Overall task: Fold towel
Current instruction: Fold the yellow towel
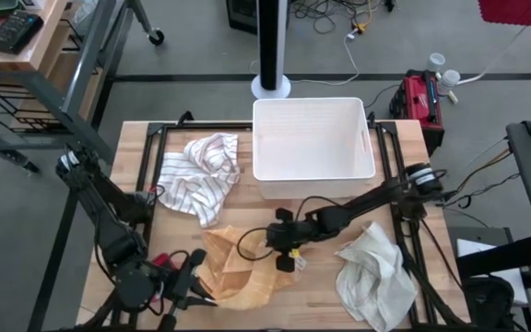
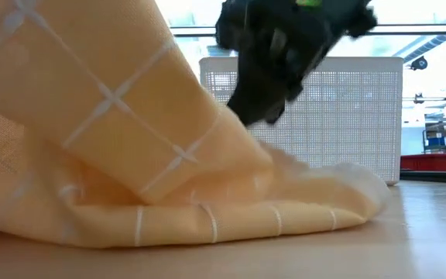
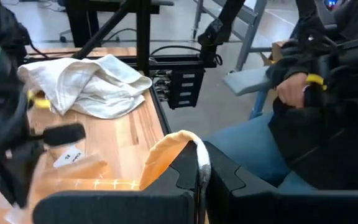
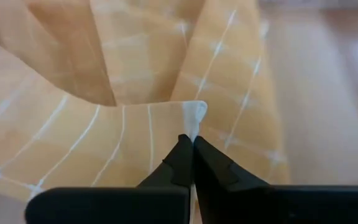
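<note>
The orange towel with thin white lines (image 1: 238,269) lies crumpled near the table's near edge and fills the low view's foreground (image 2: 130,170). My left gripper (image 1: 196,277) is at the towel's left side and is shut on it (image 3: 199,180). My right gripper (image 1: 289,256) is at the towel's right side, shut on a corner (image 4: 193,155). In the low view it comes down in front of the basket (image 2: 262,108). The towel's left part rises steeply, and the rest rests on the table. My left gripper pinches a white-hemmed edge of the orange towel (image 3: 197,152) between its two fingers. The cloth arches up out of the fingers and falls slack toward the table. My right gripper pinches a corner of the orange towel (image 4: 196,118) at its fingertips, coming from above and slanting down. The corner sits low over the table, and the cloth beyond it lies in slack folds.
A white perforated basket (image 1: 312,138) stands at the far middle of the table. A striped towel (image 1: 201,175) lies to its left and a white towel (image 1: 373,272) lies at the near right. A seated person (image 3: 303,124) shows beyond the table's edge.
</note>
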Motion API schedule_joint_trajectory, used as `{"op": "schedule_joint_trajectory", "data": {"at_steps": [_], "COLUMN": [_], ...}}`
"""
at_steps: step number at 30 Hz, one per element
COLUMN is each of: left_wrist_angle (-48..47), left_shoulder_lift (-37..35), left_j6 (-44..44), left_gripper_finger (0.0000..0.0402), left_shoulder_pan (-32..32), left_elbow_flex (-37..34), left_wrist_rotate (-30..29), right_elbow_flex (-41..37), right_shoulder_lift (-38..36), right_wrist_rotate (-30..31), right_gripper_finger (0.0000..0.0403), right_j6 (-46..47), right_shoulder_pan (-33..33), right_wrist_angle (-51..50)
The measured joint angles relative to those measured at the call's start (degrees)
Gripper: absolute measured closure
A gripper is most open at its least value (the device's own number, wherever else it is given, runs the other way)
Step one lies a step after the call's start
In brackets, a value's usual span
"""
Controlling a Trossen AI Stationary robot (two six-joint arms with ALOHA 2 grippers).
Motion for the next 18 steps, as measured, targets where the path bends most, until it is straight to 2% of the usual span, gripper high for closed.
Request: {"op": "schedule_joint_trajectory", "data": {"at_steps": [3, 5, 9, 14, 18], "left_wrist_angle": [-0.3, -0.7, -0.9, -1.4, -1.7], "left_shoulder_lift": [-0.5, -0.8, -1.1, -1.2, -1.2], "left_j6": [-1.9, -2.2, 2.6, 10.9, 18.7], "left_gripper_finger": [0.0401, 0.0401, 0.0401, 0.0401, 0.0401], "left_shoulder_pan": [-0.6, -1.6, -3.6, -6.3, -7.5], "left_elbow_flex": [0.2, 0.8, 3.5, 10.4, 15.2], "left_wrist_rotate": [-0.9, -4.1, -15.7, -31.0, -36.0], "right_elbow_flex": [-0.7, -1.7, -4.6, -6.7, -7.2], "right_shoulder_lift": [-5.8, -10.8, -23.1, -38.0, -46.6], "right_wrist_rotate": [5.1, 8.2, 13.4, 17.3, 18.6], "right_gripper_finger": [0.0402, 0.0402, 0.0402, 0.0402, 0.0403], "right_j6": [-1.8, -2.8, -4.3, -6.7, -10.5], "right_shoulder_pan": [1.6, 2.5, 4.3, 6.4, 8.4], "right_wrist_angle": [-3.0, -3.4, -3.7, -4.0, -0.5]}}
